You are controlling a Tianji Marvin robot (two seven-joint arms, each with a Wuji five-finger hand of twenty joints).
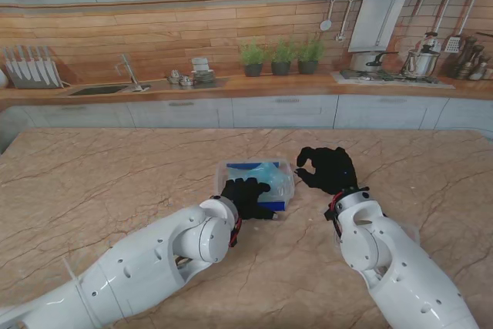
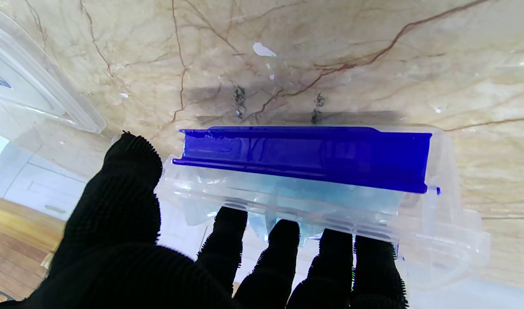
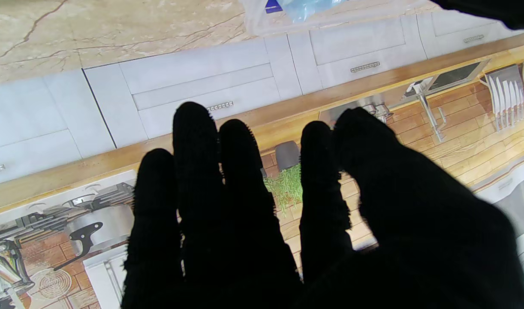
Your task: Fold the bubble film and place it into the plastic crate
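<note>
The clear plastic crate [image 1: 269, 171] with blue latches stands at the table's middle. Pale blue bubble film [image 1: 266, 173] lies bunched inside it. My left hand [image 1: 248, 196], in a black glove, rests at the crate's near edge. In the left wrist view its fingers [image 2: 283, 240] reach straight past the crate's rim [image 2: 416, 236] toward the film [image 2: 330, 197], with the thumb spread outside the wall; they grip nothing. A blue latch [image 2: 305, 156] runs along the far side. My right hand [image 1: 330, 169] hovers just right of the crate, fingers loosely curled and empty.
A clear plastic piece [image 2: 30, 86] lies on the marble near the crate; I cannot tell what it is. The marble table [image 1: 92, 182] stretches wide on both sides. Behind it runs a kitchen backdrop with a counter, sink and potted plants [image 1: 281, 58].
</note>
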